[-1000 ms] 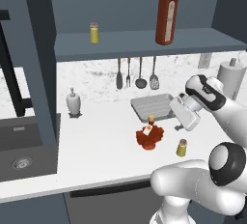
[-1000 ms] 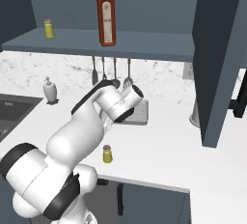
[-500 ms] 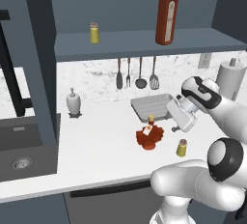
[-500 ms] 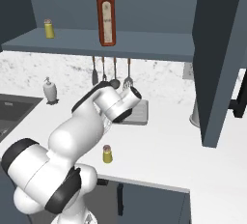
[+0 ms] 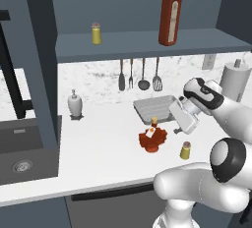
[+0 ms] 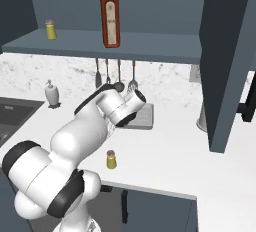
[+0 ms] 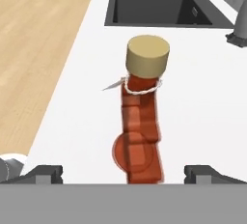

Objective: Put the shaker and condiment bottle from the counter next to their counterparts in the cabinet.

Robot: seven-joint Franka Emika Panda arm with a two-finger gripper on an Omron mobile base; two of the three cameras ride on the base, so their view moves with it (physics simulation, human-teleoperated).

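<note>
The condiment bottle is a short lumpy red bottle with a tan cap, standing on the white counter. In the hand view the condiment bottle lies straight ahead between the two wide-set fingertips. My gripper hovers just right of the bottle and a little above it, open and holding nothing. The yellow shaker stands on the counter near the front edge, right of the bottle; the shaker also shows beside my arm. On the cabinet shelf stand the counterparts: a small yellow shaker and a tall red bottle.
A grey dish rack sits behind the bottle, with utensils hanging above it. A white pump dispenser stands at the left, the sink beyond it. A paper towel roll is at the right. An open cabinet door hangs at the right.
The hand has dropped a little and shifted left, closer to the condiment bottle. The jaws stay wide apart; bottle and shaker have not moved.
</note>
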